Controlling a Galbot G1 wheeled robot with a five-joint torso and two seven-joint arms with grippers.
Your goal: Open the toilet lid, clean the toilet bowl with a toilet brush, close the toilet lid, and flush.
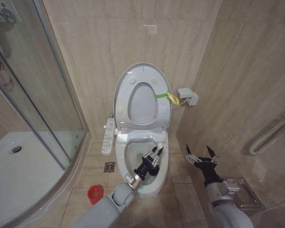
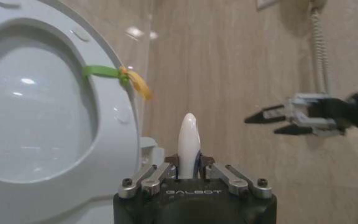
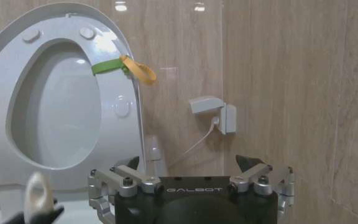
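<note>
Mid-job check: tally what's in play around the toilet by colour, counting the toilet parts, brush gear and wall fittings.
White: 5 (toilet lid raised, seat ring raised, toilet bowl, remote panel, wall socket box)
Pale: 1 (toilet brush handle, gripped in the left hand over the bowl)
Red: 1 (holder cup)
Green-yellow: 1 (band)
Total: 8
</note>
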